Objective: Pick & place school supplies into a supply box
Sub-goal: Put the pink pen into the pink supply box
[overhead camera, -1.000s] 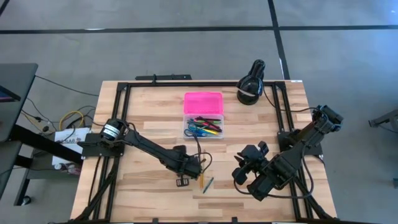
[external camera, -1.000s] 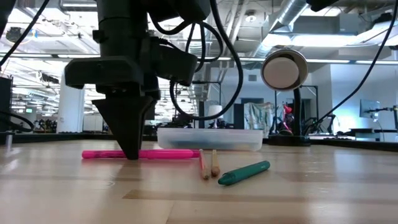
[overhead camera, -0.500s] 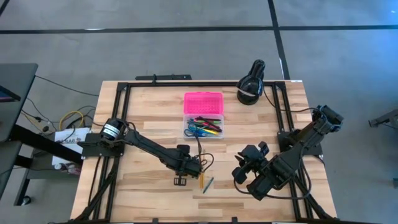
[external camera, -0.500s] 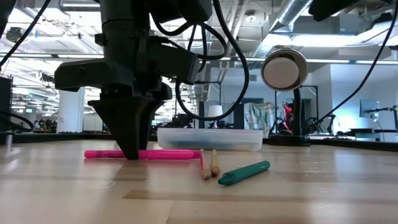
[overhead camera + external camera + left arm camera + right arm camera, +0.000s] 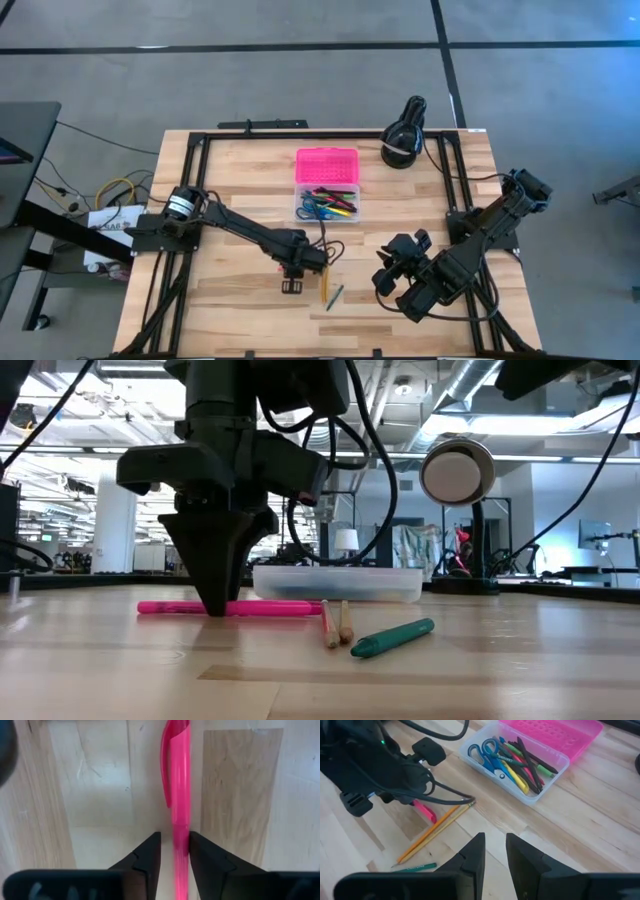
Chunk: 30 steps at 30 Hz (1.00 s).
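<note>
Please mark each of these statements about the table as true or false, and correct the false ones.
1. The left gripper has its fingers on either side of a pink pen that lies on the table. True.
2. The box is empty. False: it already holds scissors and several pens.
3. A green marker lies on the table outside the box. True.
4. The right gripper is carrying a pencil. False: nothing is between its fingers; the two pencils lie on the wood.
5. The pink lid is closed over the box. False: it lies open beside the clear base.
</note>
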{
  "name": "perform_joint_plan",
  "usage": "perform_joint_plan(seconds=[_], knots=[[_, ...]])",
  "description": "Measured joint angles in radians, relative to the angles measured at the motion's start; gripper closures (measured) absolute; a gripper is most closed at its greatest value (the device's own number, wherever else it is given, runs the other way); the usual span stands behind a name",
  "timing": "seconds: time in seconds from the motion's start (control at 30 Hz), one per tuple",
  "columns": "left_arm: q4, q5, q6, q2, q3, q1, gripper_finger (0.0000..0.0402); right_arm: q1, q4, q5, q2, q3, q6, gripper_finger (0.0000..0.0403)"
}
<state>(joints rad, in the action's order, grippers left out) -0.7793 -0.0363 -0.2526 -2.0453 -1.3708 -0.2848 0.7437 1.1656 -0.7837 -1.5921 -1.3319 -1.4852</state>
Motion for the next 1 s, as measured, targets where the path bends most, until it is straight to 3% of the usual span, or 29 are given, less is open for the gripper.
perform_joint_plan(seconds=[0.4, 1.0], knots=[[-0.019, 0.012, -0.047, 0.000, -0.001, 0.004, 0.0366, 0.000, -0.019, 0.000, 0.000, 0.000, 0.000, 0.0333], [-0.026, 0.003, -0.124, 0.001, -0.001, 0.004, 0.0366, 0.000, -0.041, 0.001, 0.000, 0.000, 0.000, 0.0333]])
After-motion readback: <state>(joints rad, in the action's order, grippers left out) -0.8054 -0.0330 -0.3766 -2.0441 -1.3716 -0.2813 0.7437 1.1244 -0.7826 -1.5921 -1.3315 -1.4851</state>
